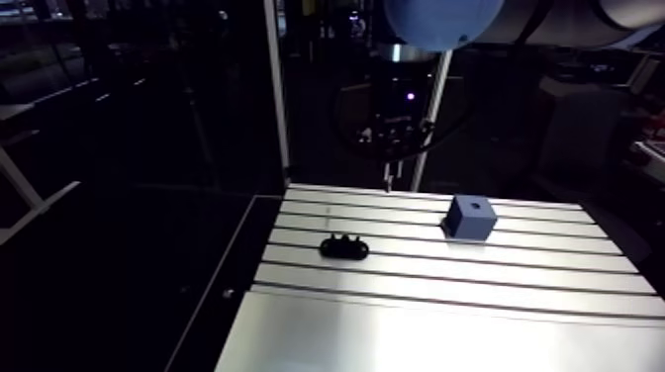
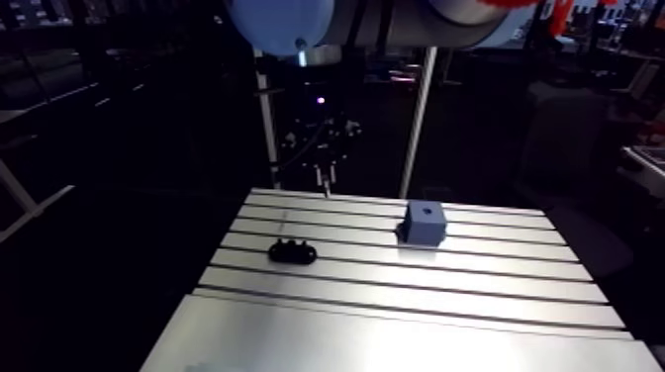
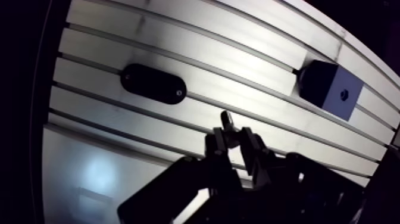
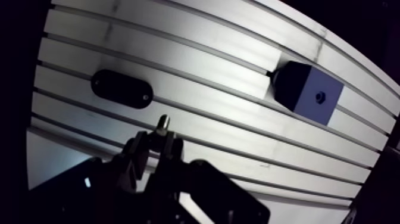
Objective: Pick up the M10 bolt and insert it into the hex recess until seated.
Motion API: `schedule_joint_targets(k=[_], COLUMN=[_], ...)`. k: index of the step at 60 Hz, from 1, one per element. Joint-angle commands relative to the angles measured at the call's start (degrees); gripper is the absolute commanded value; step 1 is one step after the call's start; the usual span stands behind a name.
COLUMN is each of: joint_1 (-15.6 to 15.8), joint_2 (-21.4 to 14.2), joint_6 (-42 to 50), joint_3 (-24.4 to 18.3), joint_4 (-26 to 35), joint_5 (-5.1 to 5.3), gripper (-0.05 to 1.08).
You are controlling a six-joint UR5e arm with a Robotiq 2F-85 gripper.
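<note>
A blue block (image 1: 470, 217) stands on the slotted table (image 1: 426, 297), right of its middle, with a small hex recess (image 3: 344, 94) in its top face. My gripper (image 3: 234, 140) hangs high above the table and is shut on the M10 bolt (image 3: 227, 122), whose end sticks out past the fingertips. In the wrist view the block (image 3: 329, 89) lies well ahead of the gripper and off to one side. In the arm view the gripper (image 1: 389, 163) shows small and dark beyond the table's far edge.
A black oval holder (image 1: 343, 246) with short studs sits on the table left of the block; the wrist view shows this holder (image 3: 153, 84) ahead of the gripper on the other side. The table's left edge (image 1: 242, 267) drops into darkness.
</note>
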Motion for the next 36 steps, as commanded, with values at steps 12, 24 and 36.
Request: schedule_joint_targets(k=[12,24,36], joint_1=[-13.01,-13.96,-15.72], joint_2=[9.26,10.37,10.21], joint_6=[-26.49,-27.26,-27.16], joint_3=[-26.5,-27.19,-26.12], joint_4=[26.16,25.85,25.47], joint_5=[-0.19,-0.54,-0.05], gripper=[0.87,0.87,0.87])
